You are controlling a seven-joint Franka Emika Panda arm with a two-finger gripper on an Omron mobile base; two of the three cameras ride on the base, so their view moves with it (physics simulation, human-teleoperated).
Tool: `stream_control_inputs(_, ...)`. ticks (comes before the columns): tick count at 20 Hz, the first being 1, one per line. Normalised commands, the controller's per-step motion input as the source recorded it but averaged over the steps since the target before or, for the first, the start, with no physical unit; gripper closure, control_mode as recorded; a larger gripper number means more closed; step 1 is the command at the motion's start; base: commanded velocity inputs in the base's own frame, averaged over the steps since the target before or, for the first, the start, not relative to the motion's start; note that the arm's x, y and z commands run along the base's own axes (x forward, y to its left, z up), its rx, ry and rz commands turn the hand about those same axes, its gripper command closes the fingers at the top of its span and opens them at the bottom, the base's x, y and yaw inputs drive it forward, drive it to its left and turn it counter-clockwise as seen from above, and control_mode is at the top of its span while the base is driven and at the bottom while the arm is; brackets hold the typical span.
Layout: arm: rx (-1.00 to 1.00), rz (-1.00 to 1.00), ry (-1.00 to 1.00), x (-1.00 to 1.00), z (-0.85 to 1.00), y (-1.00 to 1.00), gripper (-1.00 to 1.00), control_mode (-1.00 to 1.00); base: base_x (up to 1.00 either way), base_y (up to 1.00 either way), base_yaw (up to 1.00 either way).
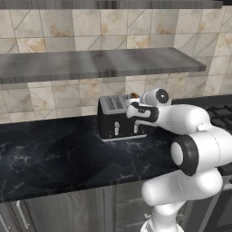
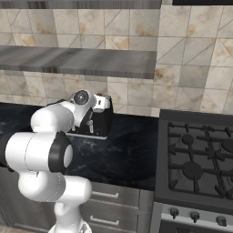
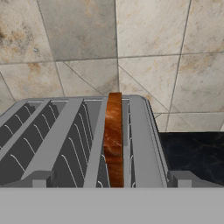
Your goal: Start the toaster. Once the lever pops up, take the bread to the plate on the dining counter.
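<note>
Item: bread (image 3: 114,140) standing upright in the rightmost slot of the toaster (image 1: 118,118) on the black table (image 1: 68,158); gripper (image 3: 109,186) fully open, empty, poised just above; risk: fingertips straddling the slot wall could snag or tilt the slice.

The arm (image 1: 190,149) is showing glossy white, rounded shells, with black bands ringing its joints. A round grey disc is capping the wrist end, and the hand (image 1: 142,112) is wearing a black section beside its white casing.
</note>
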Motion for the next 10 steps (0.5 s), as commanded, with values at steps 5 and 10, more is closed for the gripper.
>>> stream_control_inputs(5, 0.00, 0.00, 0.00, 0.21, 0.00, 0.00, -1.00, -1.00, 0.00, 0.00, 0.00)
stream_control_inputs(10, 0.00, 0.00, 0.00, 0.28, 0.00, 0.00, -1.00, -1.00, 0.00, 0.00, 0.00)
